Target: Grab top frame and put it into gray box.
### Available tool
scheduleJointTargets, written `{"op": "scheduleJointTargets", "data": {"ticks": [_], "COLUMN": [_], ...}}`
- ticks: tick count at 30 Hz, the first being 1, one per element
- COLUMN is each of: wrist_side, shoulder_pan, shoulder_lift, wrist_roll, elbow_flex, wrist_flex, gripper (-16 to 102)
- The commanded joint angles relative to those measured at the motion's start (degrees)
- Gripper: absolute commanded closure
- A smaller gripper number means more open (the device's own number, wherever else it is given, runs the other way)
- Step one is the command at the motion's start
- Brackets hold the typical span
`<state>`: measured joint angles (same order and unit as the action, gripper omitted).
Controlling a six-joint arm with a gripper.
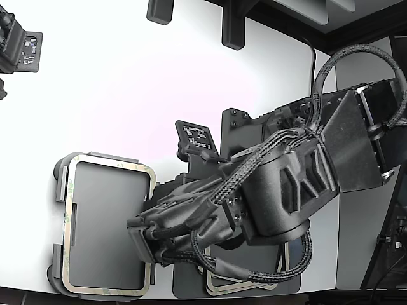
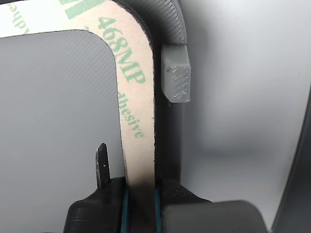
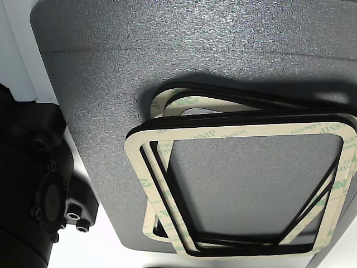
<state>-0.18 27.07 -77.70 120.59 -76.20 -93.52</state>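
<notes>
The top frame [image 1: 112,163] is a thin cream frame with green print. It lies on the rim of the light gray box [image 1: 105,222] at the lower left of the exterior view. My gripper [image 1: 145,244] is at the frame's long side nearest the arm. In the wrist view the jaws of my gripper [image 2: 141,199] are closed around the frame strip [image 2: 137,97], one on each side. A raised tab of the box [image 2: 176,77] stands just outside the frame, and the box floor [image 2: 53,121] shows inside it.
Several fellow frames [image 3: 223,134] lie stacked askew on the darker gray mat [image 3: 167,50]; in the exterior view they [image 1: 235,286] show under the arm. Black fixtures [image 1: 232,28] stand at the back edge and a black device [image 1: 19,47] at the far left.
</notes>
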Motion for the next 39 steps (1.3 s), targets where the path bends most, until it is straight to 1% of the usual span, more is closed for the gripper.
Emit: {"op": "scheduleJointTargets", "data": {"ticks": [1, 23, 29, 35, 36, 38, 39], "wrist_side": [-0.09, -0.35, -0.18, -0.18, 0.0, 0.26, 0.35], "shoulder_pan": [-0.88, -0.88, -0.88, -0.88, -0.88, -0.88, -0.88], "shoulder_lift": [-1.05, -1.05, -1.58, -2.11, -2.2, -2.37, -2.37], "wrist_roll": [0.09, 0.62, 1.49, 2.72, 2.46, 2.29, 2.2], "elbow_flex": [0.88, -0.88, -2.55, -2.55, -2.55, -2.29, -1.93], "wrist_flex": [0.26, 1.67, 3.34, 3.6, 3.6, 3.25, 3.08], "gripper": [99, 99, 99, 97, 86, -9, -6]}}
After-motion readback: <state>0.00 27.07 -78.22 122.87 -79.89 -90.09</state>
